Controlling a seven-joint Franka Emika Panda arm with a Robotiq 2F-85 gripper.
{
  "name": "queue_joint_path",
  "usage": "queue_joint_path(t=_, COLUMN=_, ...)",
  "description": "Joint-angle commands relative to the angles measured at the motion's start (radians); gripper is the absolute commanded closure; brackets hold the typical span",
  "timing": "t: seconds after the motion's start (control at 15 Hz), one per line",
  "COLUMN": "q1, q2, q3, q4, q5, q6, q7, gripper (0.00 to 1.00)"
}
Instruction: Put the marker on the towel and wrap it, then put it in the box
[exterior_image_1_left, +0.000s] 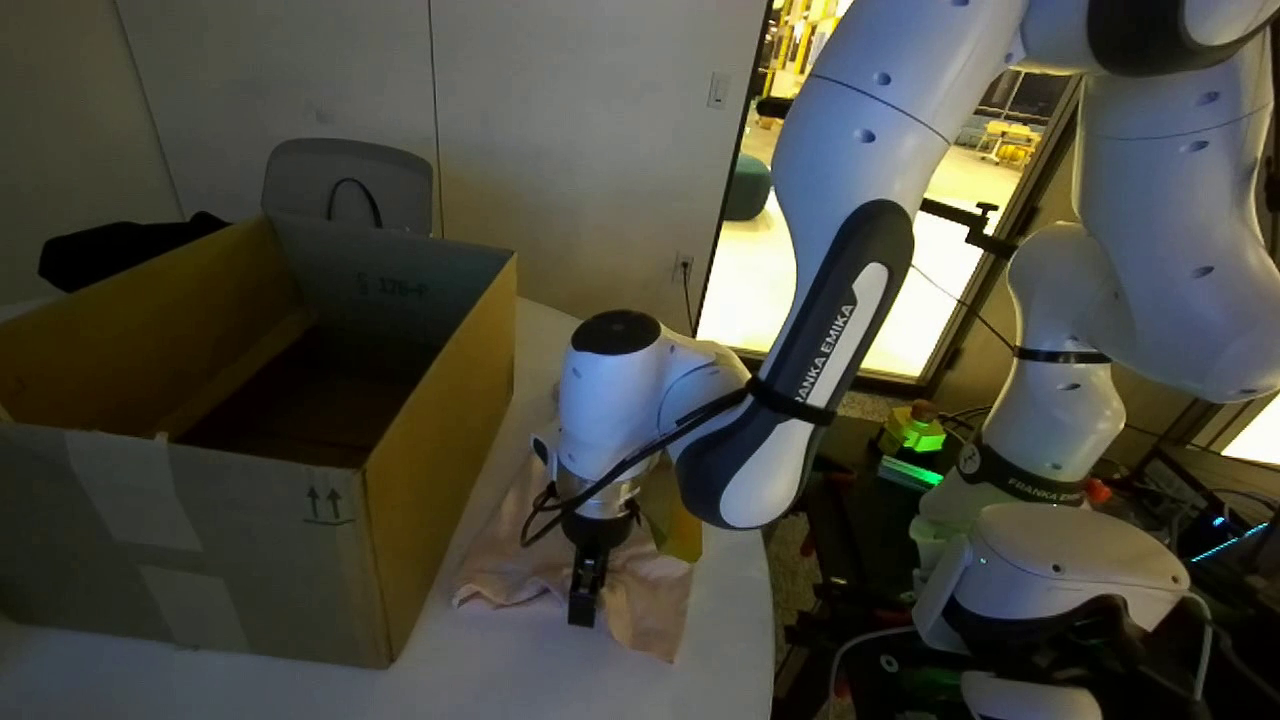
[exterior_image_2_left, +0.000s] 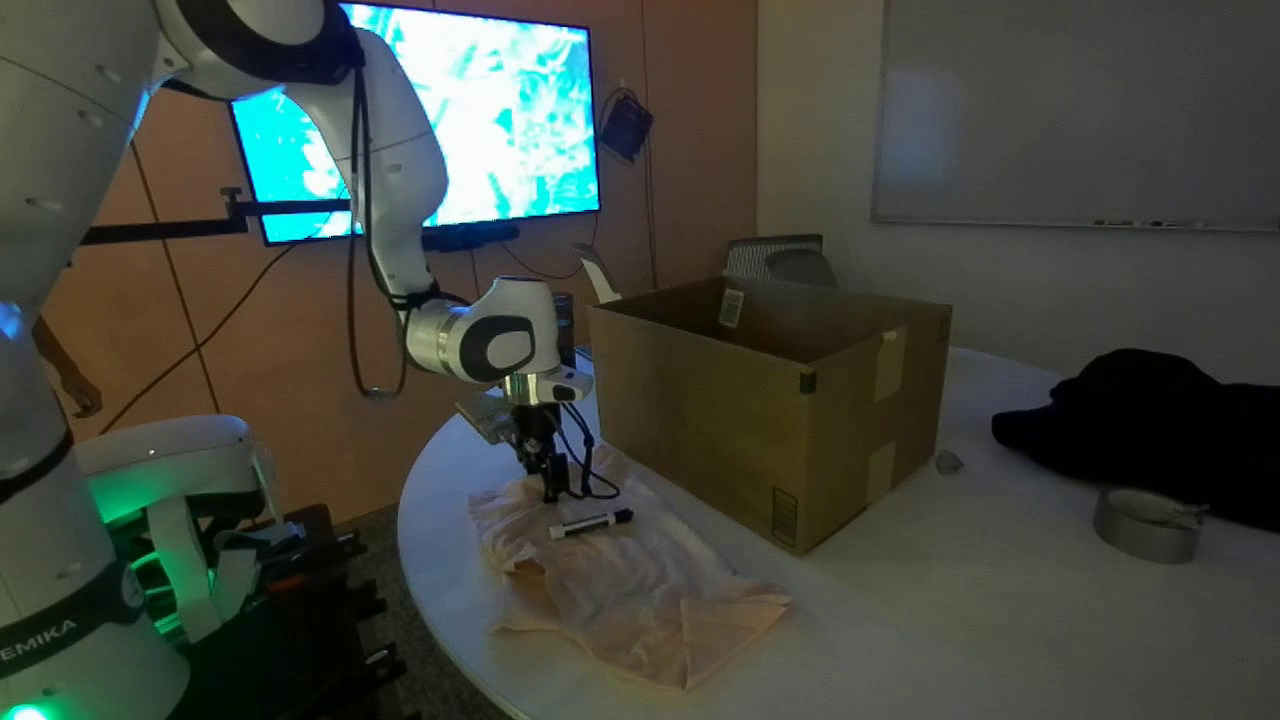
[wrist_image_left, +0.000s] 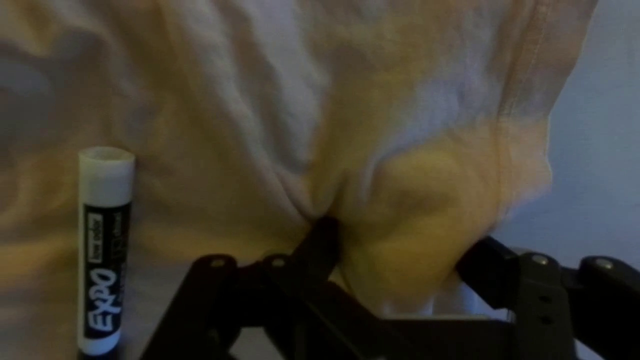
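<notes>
- The gripper (wrist_image_left: 402, 239) points down at the towel (exterior_image_2_left: 640, 580). Its fingers (wrist_image_left: 320, 245) are apart, and a fold of the towel stands up between them.
- One fingertip presses into the towel, with creases around it. The other is near the towel's border; if it touches the towel, I cannot tell.
- The marker (wrist_image_left: 105, 240) lies on top of the towel, uncovered, just beside the gripper and outside its fingers. In the wrist view, "EXPO" is readable on its dark label.
- In an exterior view, its white end looks to the curved edge of the worktop (exterior_image_2_left: 1000, 640) on the side of the robot's base (exterior_image_2_left: 70, 640), and its black end to the box (exterior_image_2_left: 700, 430).
- The towel is peach-coloured and wrinkled, and it lies spread near this same edge.
- The box is of cardboard, open at the top. It stands upright just beside the towel, farther inward from this edge.
- Near one corner of the box lies a small grey piece (exterior_image_2_left: 948, 462), too small to name.
- Toward the far edge of the worktop lies a black heap of cloth (exterior_image_2_left: 1150, 430), and near it a grey roll of tape (exterior_image_2_left: 1145, 538).
</notes>
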Motion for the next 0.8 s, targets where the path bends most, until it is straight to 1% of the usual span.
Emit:
queue_joint_path(t=0.0, q1=0.005, q2=-0.023, q3=-0.016, q4=-0.012, q5=-0.002, q6=0.008, q7=-0.001, gripper=0.72)
queue_joint_path(t=0.13, q1=-0.005, q2=-0.045, q3=-0.011, q4=-0.024, q5=0.0, q6=0.004, q7=-0.013, gripper=0.86)
queue_joint_path(t=0.2, q1=-0.012, q2=-0.061, q3=-0.007, q4=-0.035, q5=0.003, q6=0.006, q7=-0.017, gripper=0.94)
queue_joint_path(t=0.27, q1=-0.017, q2=-0.081, q3=-0.007, q4=-0.048, q5=0.003, q6=0.012, q7=-0.021, gripper=0.98)
queue_joint_path(t=0.4, q1=-0.032, q2=-0.138, q3=-0.004, q4=-0.089, q5=0.006, q6=0.027, q7=-0.026, gripper=1.0)
queue_joint_path(t=0.53, q1=-0.045, q2=-0.197, q3=-0.009, q4=-0.133, q5=0.003, q6=0.046, q7=-0.028, gripper=0.97)
queue_joint_path(t=0.6, q1=-0.058, q2=-0.224, q3=-0.007, q4=-0.154, q5=0.007, q6=0.058, q7=-0.033, gripper=0.97)
queue_joint_path(t=0.73, q1=-0.063, q2=-0.272, q3=-0.044, q4=-0.193, q5=-0.008, q6=0.077, q7=-0.002, gripper=0.97)
